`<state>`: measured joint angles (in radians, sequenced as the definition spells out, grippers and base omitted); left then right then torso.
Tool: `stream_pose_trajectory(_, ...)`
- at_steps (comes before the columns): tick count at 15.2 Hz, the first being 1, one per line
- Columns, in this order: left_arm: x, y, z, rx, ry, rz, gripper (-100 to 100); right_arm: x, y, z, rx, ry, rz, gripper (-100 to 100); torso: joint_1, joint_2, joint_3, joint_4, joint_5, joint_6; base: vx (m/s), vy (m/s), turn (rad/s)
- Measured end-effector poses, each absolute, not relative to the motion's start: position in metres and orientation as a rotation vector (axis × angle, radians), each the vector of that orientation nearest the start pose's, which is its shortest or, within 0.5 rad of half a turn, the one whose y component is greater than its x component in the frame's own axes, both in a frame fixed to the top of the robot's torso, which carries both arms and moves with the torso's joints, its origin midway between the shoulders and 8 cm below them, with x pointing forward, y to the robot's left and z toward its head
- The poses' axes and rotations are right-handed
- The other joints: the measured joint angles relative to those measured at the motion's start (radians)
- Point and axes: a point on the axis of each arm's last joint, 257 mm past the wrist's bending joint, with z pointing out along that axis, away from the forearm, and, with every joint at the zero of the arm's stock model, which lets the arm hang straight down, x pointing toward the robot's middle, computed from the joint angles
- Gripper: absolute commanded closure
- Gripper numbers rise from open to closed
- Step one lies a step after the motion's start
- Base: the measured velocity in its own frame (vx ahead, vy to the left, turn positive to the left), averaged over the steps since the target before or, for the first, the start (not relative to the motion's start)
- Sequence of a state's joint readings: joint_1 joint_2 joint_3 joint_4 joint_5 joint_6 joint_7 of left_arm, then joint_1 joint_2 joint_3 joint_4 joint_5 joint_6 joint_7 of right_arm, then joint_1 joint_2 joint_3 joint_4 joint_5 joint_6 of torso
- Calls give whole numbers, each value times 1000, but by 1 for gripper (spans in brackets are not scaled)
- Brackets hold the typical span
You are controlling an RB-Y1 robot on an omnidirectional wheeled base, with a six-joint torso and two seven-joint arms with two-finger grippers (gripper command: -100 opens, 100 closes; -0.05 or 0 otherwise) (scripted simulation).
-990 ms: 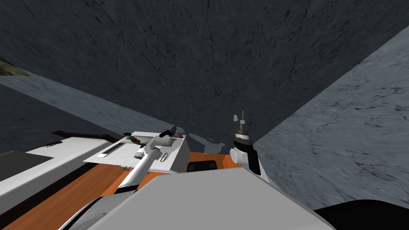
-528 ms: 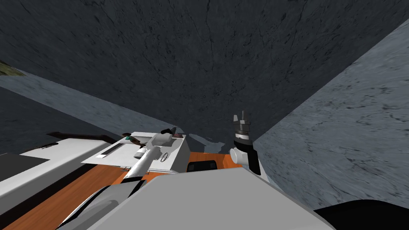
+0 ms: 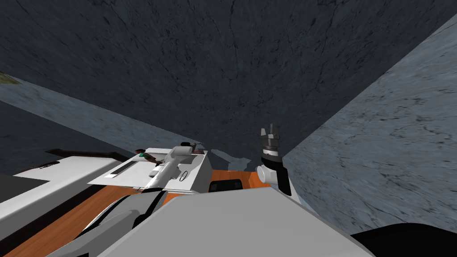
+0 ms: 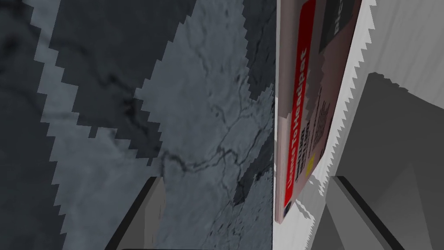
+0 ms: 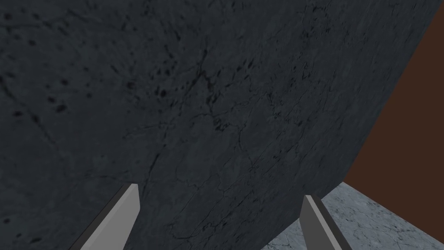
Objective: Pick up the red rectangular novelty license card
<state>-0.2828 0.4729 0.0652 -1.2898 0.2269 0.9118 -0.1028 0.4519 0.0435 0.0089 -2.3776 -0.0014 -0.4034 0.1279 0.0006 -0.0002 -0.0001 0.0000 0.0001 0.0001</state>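
Both fingers (image 4: 145, 215) of the left gripper (image 4: 248, 179) are standing spread near the red license card (image 4: 299, 130) lying flat at the white desk's (image 4: 407, 43) edge, where a shallow pinch is risking pushing it off.

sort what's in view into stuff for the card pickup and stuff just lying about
For the job:
- red card, at the edge of the white tabletop
- left gripper, fingers open, right at the card

Lying about:
- dark ring
- green and brown item
- dark strip
- right gripper, raised off to the side, fingers open
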Motion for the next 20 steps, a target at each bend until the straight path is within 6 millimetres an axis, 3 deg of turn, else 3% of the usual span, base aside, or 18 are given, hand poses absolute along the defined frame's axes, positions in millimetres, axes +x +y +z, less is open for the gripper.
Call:
stream_pose_trajectory(11,499,440,-376,-1837,1932,-204,-100,341,-275,65,610,574,1218,0,0,0,0,0,0,0,1,8,-26)
stream_pose_trajectory(20,480,431,-379,-1979,2039,-104,-100,341,-275,65,610,574,1218,0,0,-1,0,0,0,0,8,8,-28)
